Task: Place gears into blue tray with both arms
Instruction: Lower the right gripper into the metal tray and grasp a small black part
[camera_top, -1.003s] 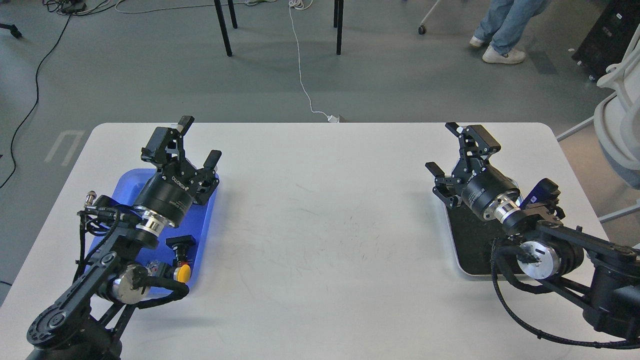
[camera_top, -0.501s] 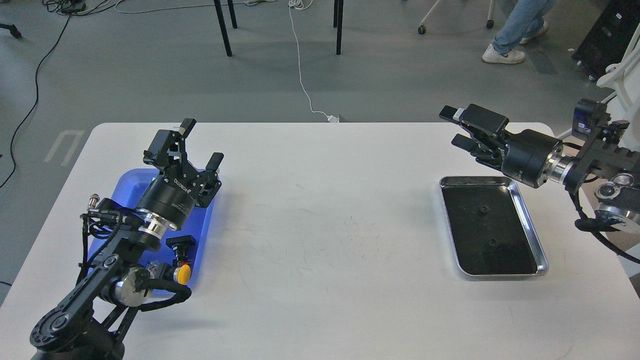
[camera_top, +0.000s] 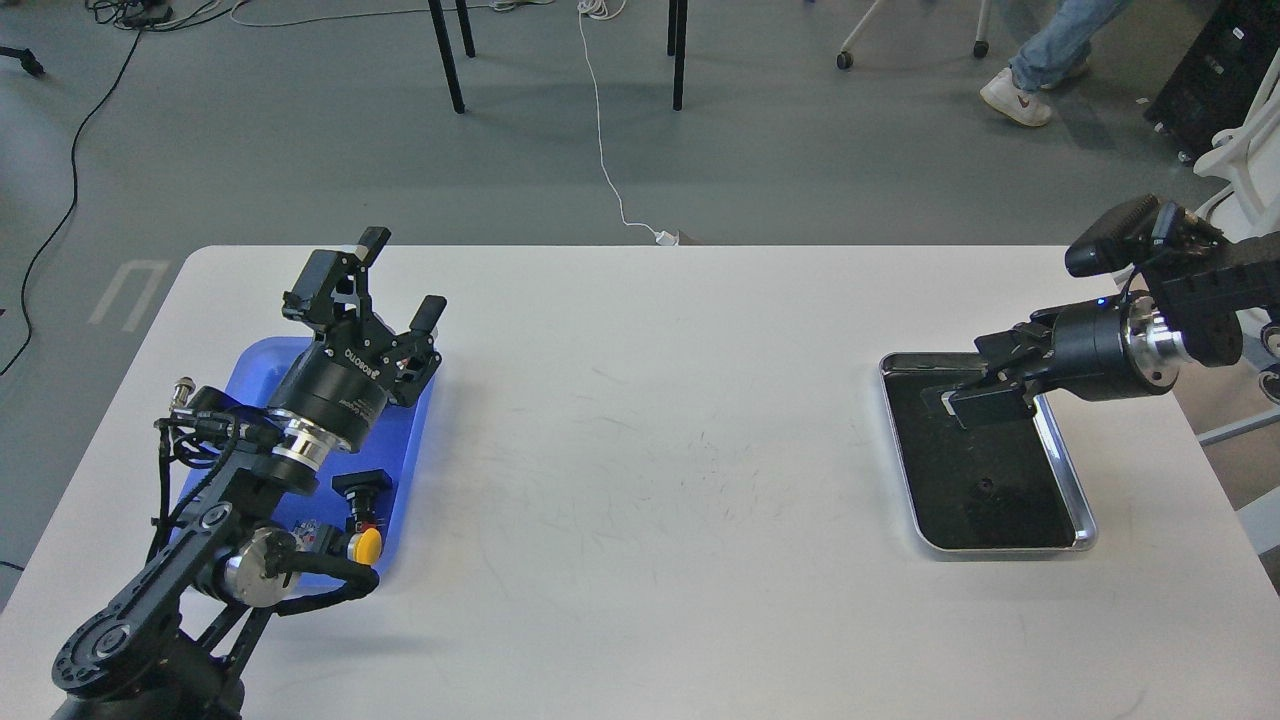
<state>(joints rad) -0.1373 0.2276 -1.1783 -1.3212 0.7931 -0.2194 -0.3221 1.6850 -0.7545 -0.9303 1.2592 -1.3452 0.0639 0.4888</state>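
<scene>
The blue tray (camera_top: 405, 450) lies at the table's left, largely covered by my left arm. My left gripper (camera_top: 402, 277) hovers open over the tray's far right corner, holding nothing. One gear (camera_top: 985, 487), small and black, rests on the dark inside of the silver tray (camera_top: 1086, 522) at the right. My right gripper (camera_top: 966, 378) reaches in from the right and hovers well above the far end of that silver tray. Its fingers stand apart and hide whatever lies under them.
A yellow-capped push-button (camera_top: 367, 545) and a black one (camera_top: 362, 487) sit in the blue tray's near part. A bare white tabletop (camera_top: 650, 450) spans between the two trays. Beyond the table are chair legs, a cable and a person's foot (camera_top: 1015, 98).
My right arm swung up and out to the right, uncovering the silver tray, then brought its gripper over the tray's far end. The left arm barely shifted.
</scene>
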